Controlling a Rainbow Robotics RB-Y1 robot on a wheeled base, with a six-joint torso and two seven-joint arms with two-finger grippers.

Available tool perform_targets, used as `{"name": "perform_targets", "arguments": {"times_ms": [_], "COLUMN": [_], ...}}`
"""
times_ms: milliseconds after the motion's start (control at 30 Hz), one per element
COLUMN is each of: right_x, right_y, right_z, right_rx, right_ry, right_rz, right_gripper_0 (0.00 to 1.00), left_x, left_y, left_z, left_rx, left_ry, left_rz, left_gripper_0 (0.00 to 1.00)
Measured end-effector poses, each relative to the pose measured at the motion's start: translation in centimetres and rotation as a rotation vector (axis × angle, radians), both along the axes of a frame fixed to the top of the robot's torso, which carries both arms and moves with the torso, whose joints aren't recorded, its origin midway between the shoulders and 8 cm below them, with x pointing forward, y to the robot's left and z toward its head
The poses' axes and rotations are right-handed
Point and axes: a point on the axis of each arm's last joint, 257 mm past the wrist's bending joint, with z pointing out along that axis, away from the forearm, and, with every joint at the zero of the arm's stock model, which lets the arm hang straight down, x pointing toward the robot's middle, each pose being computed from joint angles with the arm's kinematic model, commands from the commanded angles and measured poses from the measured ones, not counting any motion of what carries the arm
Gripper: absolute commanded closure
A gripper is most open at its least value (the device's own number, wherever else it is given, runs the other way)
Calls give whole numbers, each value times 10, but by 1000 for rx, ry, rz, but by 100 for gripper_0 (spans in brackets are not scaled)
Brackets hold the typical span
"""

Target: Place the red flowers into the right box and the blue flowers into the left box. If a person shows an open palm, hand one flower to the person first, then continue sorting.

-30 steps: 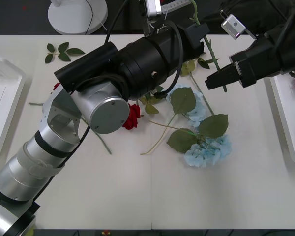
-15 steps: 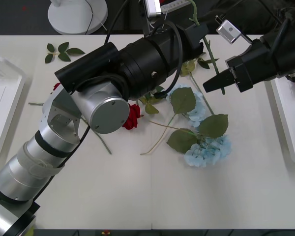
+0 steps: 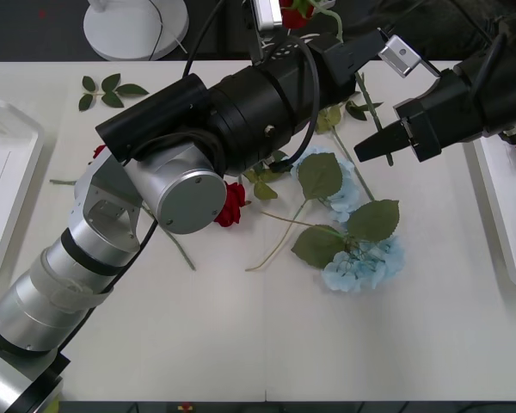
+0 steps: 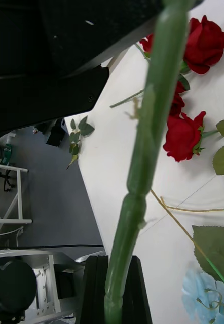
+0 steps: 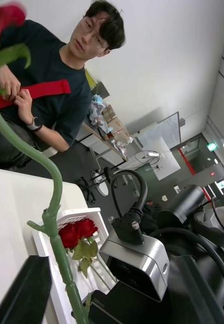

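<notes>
A red rose hangs above the table's far side, its bloom [image 3: 294, 13] high and its stem [image 3: 365, 90] slanting down. My right gripper [image 3: 380, 148] [image 4: 114, 298] is shut on the stem's [image 4: 147, 126] lower end. My left gripper [image 3: 361, 53] stands open around the upper stem [image 5: 56, 238]. Two blue flowers [image 3: 361, 262] [image 3: 344, 194] lie mid-table. More red roses [image 3: 232, 202] lie partly under my left arm. The right box [image 3: 499, 198] [image 5: 46, 253] holds red roses [image 5: 76, 233]. The left box [image 3: 4, 172] sits at the left edge. A person [image 5: 46, 101] sits beyond the table, hands at a red strap.
Loose green leaf sprigs [image 3: 107, 89] lie at the far left of the table. A white round stand base [image 3: 136, 26] sits behind the table. My left arm [image 3: 181, 172] stretches across the table's middle and hides part of the flower pile.
The left gripper's fingers have spread apart and the rose's bloom has swung into view at the top. The right gripper shifted slightly left, still on the stem.
</notes>
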Motion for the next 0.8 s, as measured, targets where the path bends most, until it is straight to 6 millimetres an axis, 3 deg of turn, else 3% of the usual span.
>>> {"name": "perform_targets", "arguments": {"times_ms": [267, 567, 700, 800], "right_x": [1, 10, 14, 22], "right_y": [-1, -13, -32, -58], "right_z": [-1, -16, -29, -37], "right_rx": [-5, -78, -137, -199], "right_ry": [-3, -29, -15, -15], "right_rz": [-2, -26, -46, -86], "right_gripper_0": [100, 100, 100, 100], "left_x": [0, 2, 6, 13], "left_y": [0, 1, 7, 21], "left_z": [0, -3, -4, -11], "left_rx": [0, 3, 11, 44], "left_ry": [0, 5, -2, -11], "left_rz": [0, 4, 15, 35], "left_gripper_0": [0, 0, 0, 0]}}
